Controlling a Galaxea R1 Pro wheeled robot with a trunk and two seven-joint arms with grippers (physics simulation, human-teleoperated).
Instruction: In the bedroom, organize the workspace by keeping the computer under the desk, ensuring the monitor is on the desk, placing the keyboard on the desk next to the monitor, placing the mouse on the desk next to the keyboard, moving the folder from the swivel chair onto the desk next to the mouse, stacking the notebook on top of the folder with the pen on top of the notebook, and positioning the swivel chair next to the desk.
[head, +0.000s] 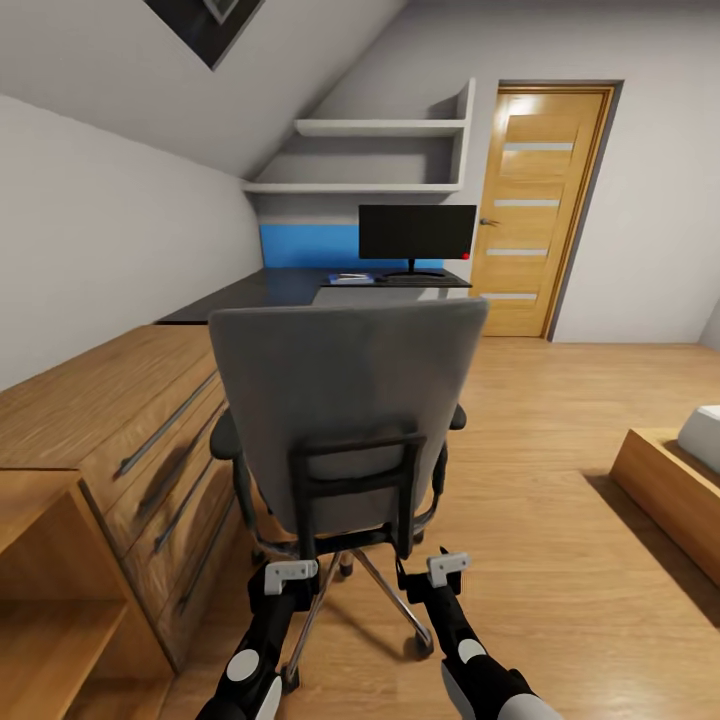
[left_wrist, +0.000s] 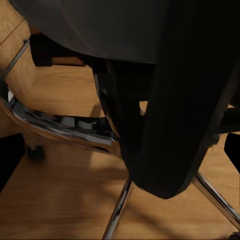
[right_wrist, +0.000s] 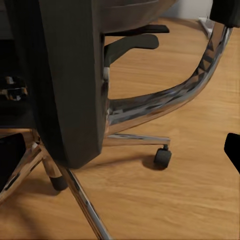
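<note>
A bedroom with a sloped ceiling and wooden floor, seen from the robot's head. Along the left wall runs a light wooden drawer chest (head: 150, 420), and beyond it the desk (head: 290, 290) with its black top and bright blue back panel, near a wooden door (head: 540, 210). On the desk stands the monitor (head: 417, 233), screen dark, with something flat and blue (head: 350, 278) lying just beside its base — possibly the folder, too small to be sure. Directly in front of the robot is the swivel chair (head: 345, 420), its tall grey back turned toward the camera, well apart from the desk, chrome star base on the floor. Both arms reach low behind it: the left gripper (head: 290, 575) and right gripper (head: 447, 568) sit at either side of the black backrest frame, likely placed to push the chair toward the desk. Whether either gripper is clamped on the frame or merely resting against it cannot be told — the wrist views show dark frame and chrome legs close up.
</note>
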